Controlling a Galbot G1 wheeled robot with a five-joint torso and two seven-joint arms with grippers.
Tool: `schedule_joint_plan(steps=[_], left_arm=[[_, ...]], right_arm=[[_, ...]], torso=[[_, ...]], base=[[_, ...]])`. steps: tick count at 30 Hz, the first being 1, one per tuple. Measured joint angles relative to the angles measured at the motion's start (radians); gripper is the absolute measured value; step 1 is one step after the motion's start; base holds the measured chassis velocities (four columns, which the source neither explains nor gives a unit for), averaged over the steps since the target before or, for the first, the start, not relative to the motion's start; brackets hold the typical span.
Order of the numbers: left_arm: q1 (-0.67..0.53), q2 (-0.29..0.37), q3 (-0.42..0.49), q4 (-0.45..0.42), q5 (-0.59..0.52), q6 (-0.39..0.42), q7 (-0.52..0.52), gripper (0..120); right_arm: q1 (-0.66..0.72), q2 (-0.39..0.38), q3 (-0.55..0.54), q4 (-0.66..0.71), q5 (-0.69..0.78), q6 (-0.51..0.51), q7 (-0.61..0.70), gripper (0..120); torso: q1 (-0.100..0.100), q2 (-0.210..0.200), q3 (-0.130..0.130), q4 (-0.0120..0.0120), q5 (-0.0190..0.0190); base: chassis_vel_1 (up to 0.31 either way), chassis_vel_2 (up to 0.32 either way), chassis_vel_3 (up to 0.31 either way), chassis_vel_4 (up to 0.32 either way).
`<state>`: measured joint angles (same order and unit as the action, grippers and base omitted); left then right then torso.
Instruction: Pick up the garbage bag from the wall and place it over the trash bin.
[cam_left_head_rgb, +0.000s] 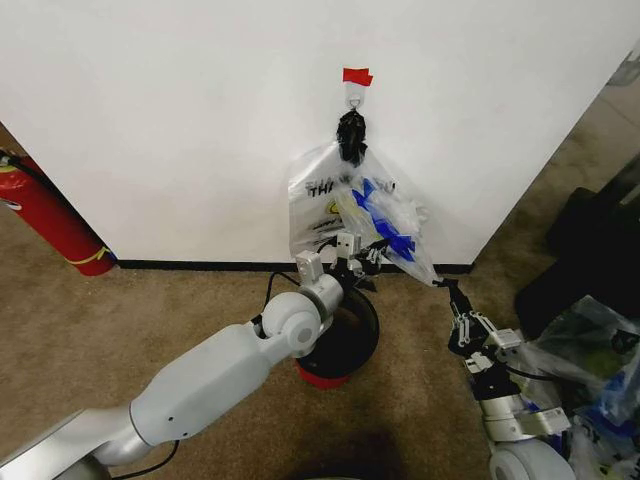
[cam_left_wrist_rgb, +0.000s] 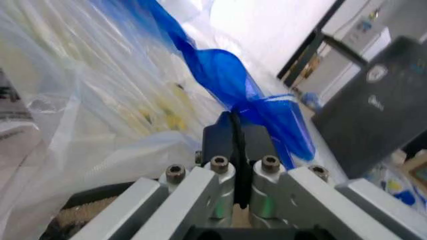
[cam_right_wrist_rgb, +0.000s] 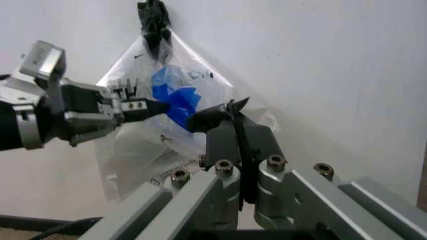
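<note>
The garbage bag, thin whitish plastic with blue handle parts, hangs against the wall below a hook marked with red tape. My left gripper is shut on the blue handle part, fingers pressed together. My right gripper is shut on a corner of the bag and holds it stretched out to the right. The right wrist view also takes in the left gripper on the blue plastic. The trash bin, black with a red base, stands on the carpet right under the left wrist.
A flat matching bag with a black knotted top hangs from the same hook behind. A red fire extinguisher stands at the left by the wall. Stuffed clear bags and a black case crowd the right.
</note>
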<state>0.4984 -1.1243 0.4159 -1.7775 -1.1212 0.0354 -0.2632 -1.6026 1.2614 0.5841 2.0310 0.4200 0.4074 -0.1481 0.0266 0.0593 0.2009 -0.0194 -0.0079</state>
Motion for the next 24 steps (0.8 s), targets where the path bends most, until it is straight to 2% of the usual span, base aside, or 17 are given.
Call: schedule_joint_plan(steps=[3, 7, 9, 11, 15, 18, 20, 21, 24], left_arm=[[0.006, 0.004, -0.007, -0.008, -0.004, -0.004, -0.004, 0], [0.046, 0.045, -0.059, -0.084, -0.03, -0.012, -0.026, 0], [0.053, 0.053, -0.069, -0.096, -0.032, -0.012, -0.028, 0], [0.092, 0.086, -0.12, -0.149, -0.038, -0.011, -0.037, 0], [0.132, 0.11, -0.162, -0.191, -0.03, -0.009, -0.039, 0], [0.165, 0.123, -0.188, -0.21, -0.007, -0.008, -0.039, 0], [0.181, 0.126, -0.194, -0.214, 0.012, -0.008, -0.037, 0], [0.181, 0.126, -0.194, -0.214, 0.012, -0.008, -0.037, 0], [0.207, 0.125, -0.209, -0.225, 0.041, -0.008, -0.034, 0]], right_arm=[[0.002, 0.0, 0.0, 0.0, 0.0, 0.0, 0.001, 0], [0.007, -0.004, -0.004, -0.005, -0.018, -0.001, -0.004, 0], [0.008, -0.005, -0.004, -0.005, -0.027, -0.001, -0.005, 0], [0.002, -0.015, -0.001, -0.004, -0.065, 0.003, -0.009, 0], [-0.031, -0.045, 0.022, 0.023, -0.084, 0.011, -0.053, 8], [-0.06, -0.092, 0.055, 0.07, -0.079, 0.006, -0.077, 19], [-0.068, -0.133, 0.081, 0.105, -0.047, -0.021, -0.079, 27], [-0.068, -0.133, 0.081, 0.105, -0.047, -0.021, -0.079, 27], [-0.065, -0.194, 0.102, 0.157, 0.047, -0.091, -0.078, 39]], torso=[[0.0, 0.0, 0.0, 0.0001, 0.0], [0.0, 0.0, 0.0, 0.0, -0.0001], [0.0, 0.0, 0.0, 0.0001, 0.0], [0.0, 0.0, 0.0, 0.0004, -0.0001], [0.0, 0.0, 0.0, 0.0001, -0.0002], [0.0, 0.0, 0.0, 0.0001, -0.0001], [0.0, 0.0, 0.0, 0.0002, -0.0002], [0.0, 0.0, 0.0, 0.0002, -0.0002], [0.0, 0.0, 0.0, -0.0004, 0.0]], base=[[0.0, 0.0, 0.0, 0.0], [0.0, 0.0, 0.0, 0.0], [0.0, 0.0, 0.0, 0.0], [0.0, 0.0, 0.0, 0.0], [0.0, 0.0, 0.0, 0.0], [0.0, 0.0, 0.0, 0.0], [0.0, 0.0, 0.0, 0.0], [0.0, 0.0, 0.0, 0.0], [0.0, 0.0, 0.0, 0.0]])
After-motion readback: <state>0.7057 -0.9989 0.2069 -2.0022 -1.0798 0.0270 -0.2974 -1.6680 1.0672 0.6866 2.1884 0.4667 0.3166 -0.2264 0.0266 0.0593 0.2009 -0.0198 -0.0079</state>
